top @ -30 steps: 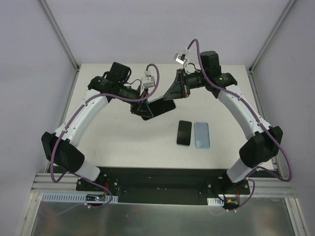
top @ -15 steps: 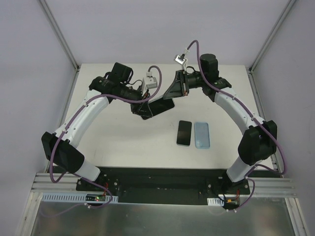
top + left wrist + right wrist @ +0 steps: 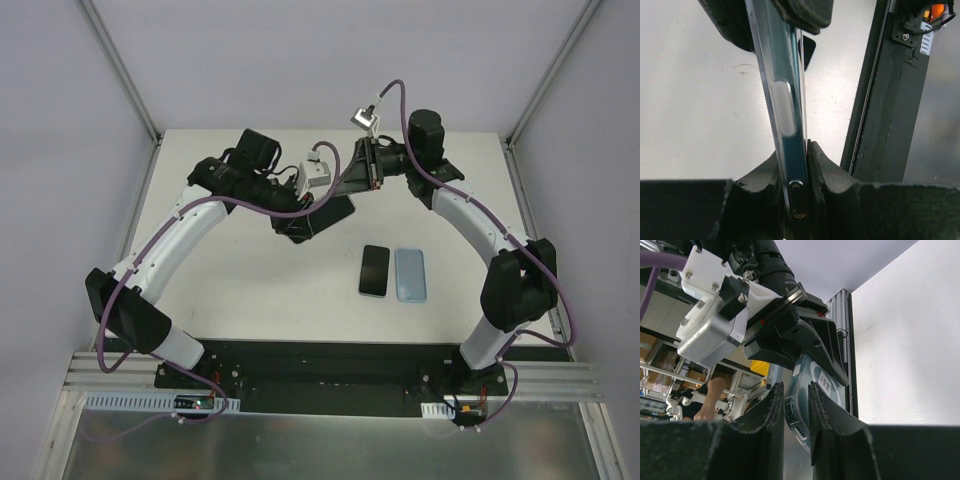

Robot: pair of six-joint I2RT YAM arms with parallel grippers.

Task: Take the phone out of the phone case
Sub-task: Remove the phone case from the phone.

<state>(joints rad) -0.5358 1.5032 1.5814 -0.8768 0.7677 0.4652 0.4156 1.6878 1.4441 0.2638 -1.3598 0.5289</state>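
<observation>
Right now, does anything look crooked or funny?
Only the cased phone: it hangs tilted above the table, pinched by the left gripper, its other end inside the right gripper. The other phone and blue case lie flat, side by side.

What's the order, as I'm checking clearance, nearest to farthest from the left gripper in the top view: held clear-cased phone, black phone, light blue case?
1. Clear-cased phone: held by left gripper.
2. Black phone: lying rightward.
3. Light blue case: farther right.
</observation>
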